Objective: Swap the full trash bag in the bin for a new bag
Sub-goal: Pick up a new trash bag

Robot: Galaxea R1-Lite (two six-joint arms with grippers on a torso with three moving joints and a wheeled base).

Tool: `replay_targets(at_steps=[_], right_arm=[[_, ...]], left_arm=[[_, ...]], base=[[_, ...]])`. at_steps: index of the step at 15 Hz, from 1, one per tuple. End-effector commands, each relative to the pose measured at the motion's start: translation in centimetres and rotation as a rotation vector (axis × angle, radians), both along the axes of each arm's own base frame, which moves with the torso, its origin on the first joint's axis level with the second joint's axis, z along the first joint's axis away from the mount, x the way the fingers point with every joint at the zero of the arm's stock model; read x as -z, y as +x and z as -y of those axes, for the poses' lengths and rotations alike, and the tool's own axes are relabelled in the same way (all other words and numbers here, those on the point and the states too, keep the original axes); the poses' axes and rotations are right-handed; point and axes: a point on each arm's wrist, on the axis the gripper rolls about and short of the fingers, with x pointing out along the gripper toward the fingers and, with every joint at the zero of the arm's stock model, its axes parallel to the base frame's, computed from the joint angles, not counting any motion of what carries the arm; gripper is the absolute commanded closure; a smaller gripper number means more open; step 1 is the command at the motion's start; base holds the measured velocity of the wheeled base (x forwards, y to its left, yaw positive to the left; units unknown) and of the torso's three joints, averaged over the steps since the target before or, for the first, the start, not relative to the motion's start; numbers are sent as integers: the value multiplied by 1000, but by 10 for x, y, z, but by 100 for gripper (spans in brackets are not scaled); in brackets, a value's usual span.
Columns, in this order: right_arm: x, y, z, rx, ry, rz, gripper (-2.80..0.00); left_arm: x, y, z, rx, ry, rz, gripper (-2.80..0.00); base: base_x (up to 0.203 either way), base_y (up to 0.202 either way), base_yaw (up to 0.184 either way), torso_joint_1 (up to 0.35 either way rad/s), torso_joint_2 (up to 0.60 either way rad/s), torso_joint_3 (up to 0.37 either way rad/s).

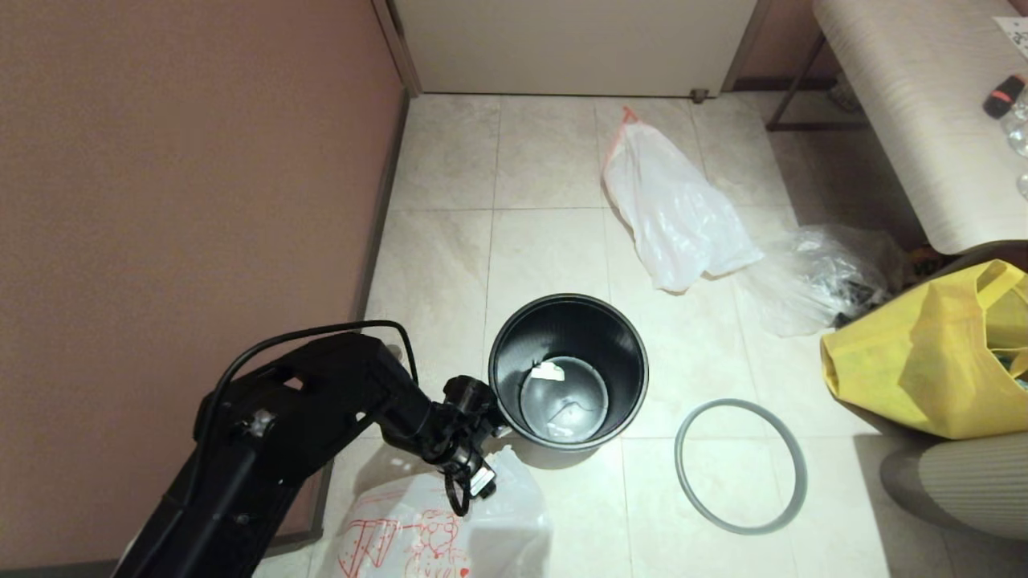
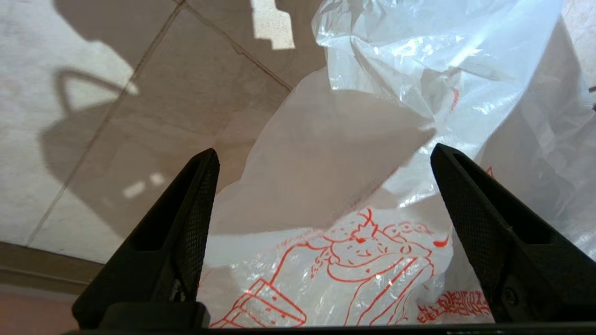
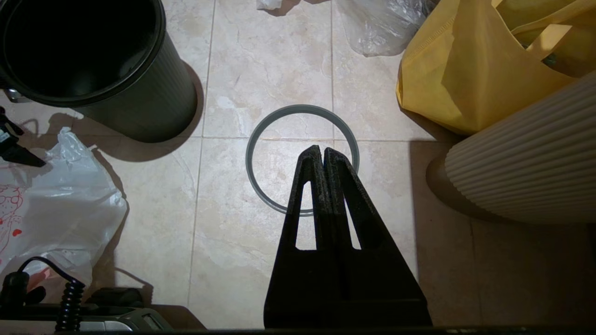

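Nearest the camera is the translucent white thin plastic bag with red line drawings and lettering (image 1: 438, 530), lying crumpled on the tile at the near left, and the left gripper (image 2: 321, 195) hangs right over it with its jaws wide apart and nothing between them, so I'd guess it's lining up to pinch a fold and lift the new bag. Just past it stands the small round black plastic wastebasket (image 1: 569, 369), upright and unlined, with only a scrap or two at the bottom as far as I can tell, which is why a fresh liner makes sense now. Its thin grey hoop (image 1: 740, 466) lies flat on the floor to the right of the bin, apart from it, presumably parked there so a liner can go in first and get clamped after. Way off at the far side sits the milky-white bulging plastic bag with orange-red handle tips (image 1: 675, 213), so the full one is already out. Beside that, further right, a clear crinkled plastic bag (image 1: 811, 277) and a yellow tote bag (image 1: 932, 353). Right gripper (image 3: 323, 156) is parked above the hoop, jaws pressed together, holding nothing.
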Motion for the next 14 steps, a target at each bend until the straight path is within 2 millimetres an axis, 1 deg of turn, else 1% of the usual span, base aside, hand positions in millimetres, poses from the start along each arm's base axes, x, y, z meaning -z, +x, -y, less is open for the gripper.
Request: replay_targets(at_steps=[1,6,7,9,11,14], right_arm=[[0,0,0,0,-1,-2,0],[0,0,0,0,-1,-2,0],[0,0,0,0,-1,-2,0],[0,0,0,0,-1,-2,0],[0,0,0,1,-1,-2,0],[0,0,0,0,-1,-2,0]], left_arm=[[17,6,2,1,10,-16,-280],[43,5,2,6,28,-53,-280],[44,5,2,7,28,-55,0],[41,4,2,9,18,-57,0],[33,-1,-1,7,20,-63,0],[17,-17,-7,11,8,-89,0]], base=[[0,0,0,0,0,0],[0,0,0,0,0,0],[0,0,0,0,0,0],[0,0,0,0,0,0],[0,0,0,0,0,0],[0,0,0,0,0,0]])
